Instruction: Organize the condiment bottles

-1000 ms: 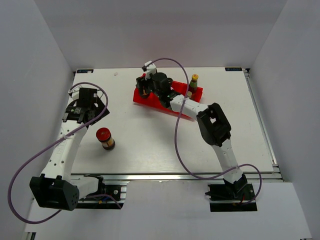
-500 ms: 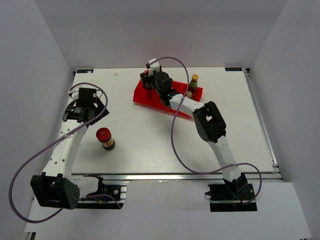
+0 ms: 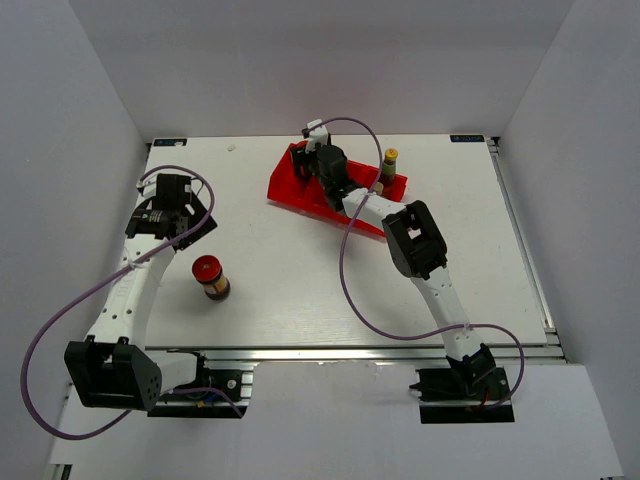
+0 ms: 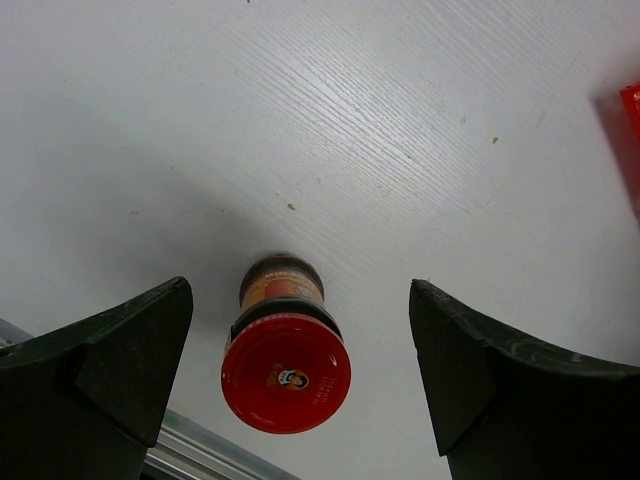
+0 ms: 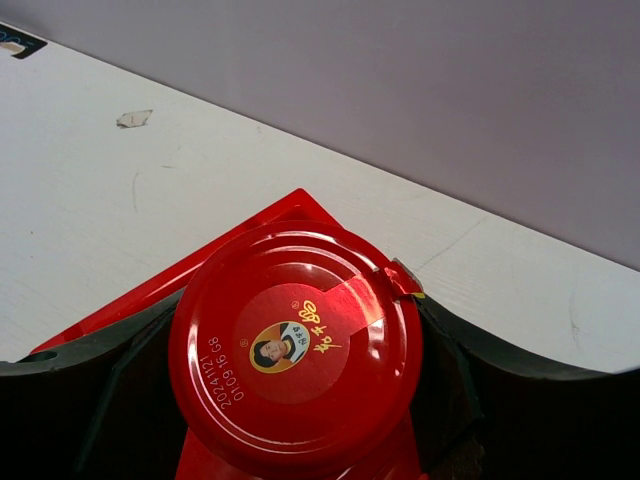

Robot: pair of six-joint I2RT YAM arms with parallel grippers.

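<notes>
Red-lidded jar (image 5: 295,345) held by right gripper (image 5: 290,400)

One squat jar (image 4: 285,365) stands alone on the surface (image 4: 400,120), lower than the left gripper's fingers and nearer the robot, touching neither. A second squat jar (image 5: 296,330) sits clasped between the fingers of the right gripper (image 5: 295,400), over the left end of the tray (image 3: 290,192). Whether it rests in that compartment cannot be told. Right of that gripper, at the tray's other end, a bottle (image 3: 389,163) stands upright.
</notes>
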